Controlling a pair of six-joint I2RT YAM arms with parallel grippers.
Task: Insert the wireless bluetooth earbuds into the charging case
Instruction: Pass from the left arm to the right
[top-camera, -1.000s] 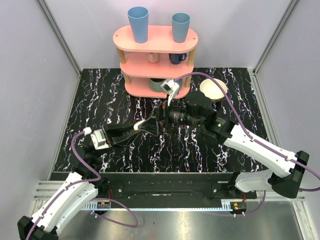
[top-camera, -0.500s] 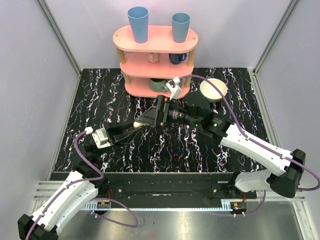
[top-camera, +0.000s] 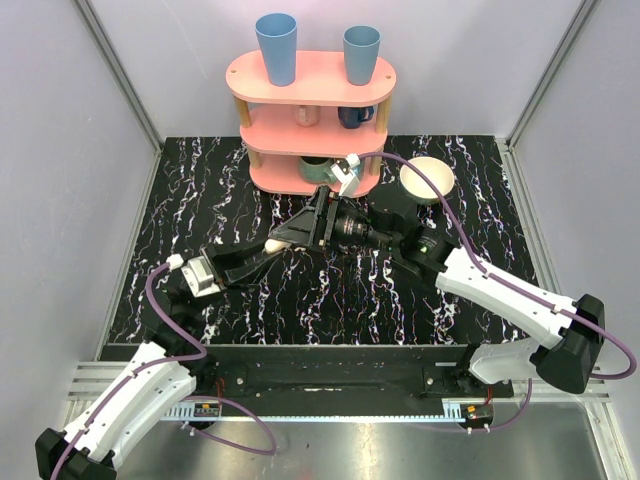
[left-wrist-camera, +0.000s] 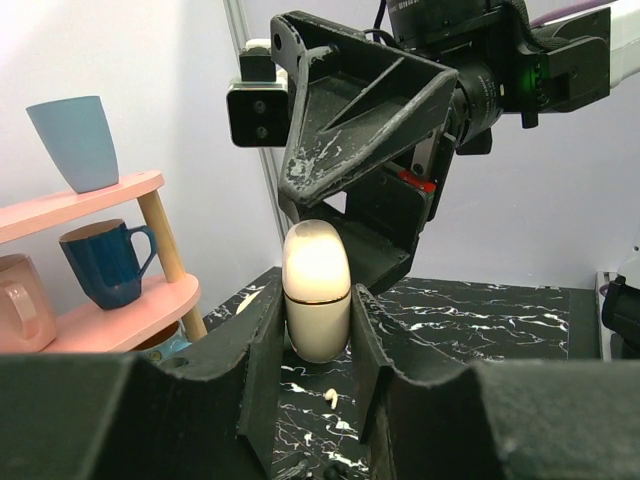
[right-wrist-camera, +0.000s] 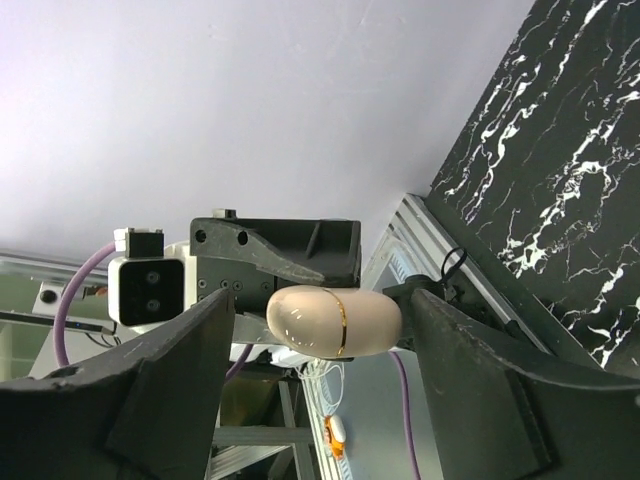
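The charging case (left-wrist-camera: 317, 290) is a cream-white rounded pod with a thin gold seam, and its lid is closed. My left gripper (left-wrist-camera: 318, 335) is shut on its lower half and holds it upright above the table. In the top view the case (top-camera: 273, 245) shows at the left fingertips. My right gripper (right-wrist-camera: 325, 345) is open, with its fingers (right-wrist-camera: 180, 365) on either side of the case (right-wrist-camera: 333, 321) and not touching it. One tiny off-white earbud (left-wrist-camera: 330, 397) lies on the black marbled table below the case. The other earbud is not in view.
A pink three-tier shelf (top-camera: 310, 75) stands at the back with two blue cups (top-camera: 276, 48) on top and mugs (left-wrist-camera: 105, 262) on the lower tiers. A round cream bowl (top-camera: 427, 178) sits to the right of the shelf, behind the right arm.
The right gripper has turned and moved left, and its open fingers now bracket the case. The left gripper with the case has drawn back slightly to the left.
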